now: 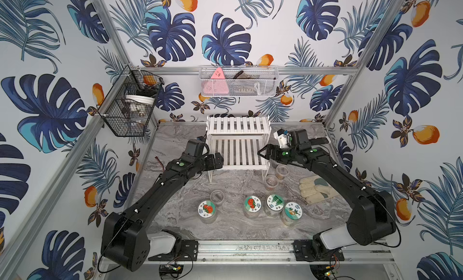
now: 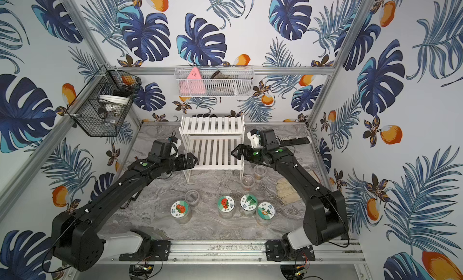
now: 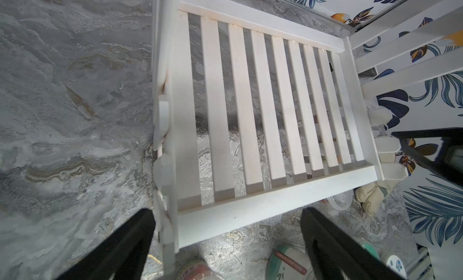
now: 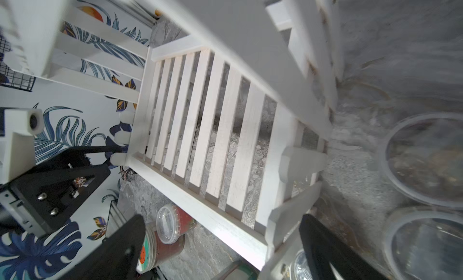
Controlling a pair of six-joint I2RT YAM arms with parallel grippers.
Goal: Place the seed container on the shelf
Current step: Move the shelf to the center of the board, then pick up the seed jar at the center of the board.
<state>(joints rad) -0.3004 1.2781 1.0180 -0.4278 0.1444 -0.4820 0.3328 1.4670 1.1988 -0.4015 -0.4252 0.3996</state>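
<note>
1. Marble-grey table (image 1: 225, 228) inside leaf-papered walls (image 1: 225, 28) — white shelf (image 1: 238, 126) stands at its back.
2. Seed containers (image 1: 252, 204) sit on the table, in front of the shelf.
3. Left pincer (image 1: 220, 163) and right pincer (image 1: 261, 153) hover at the lower tier's sides — both spread wide, empty.

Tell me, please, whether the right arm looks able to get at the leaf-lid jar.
Probably yes: the right tool is open and empty by the shelf, and nothing covers the jar from above, though neighbouring jars stand close on both sides.
</note>
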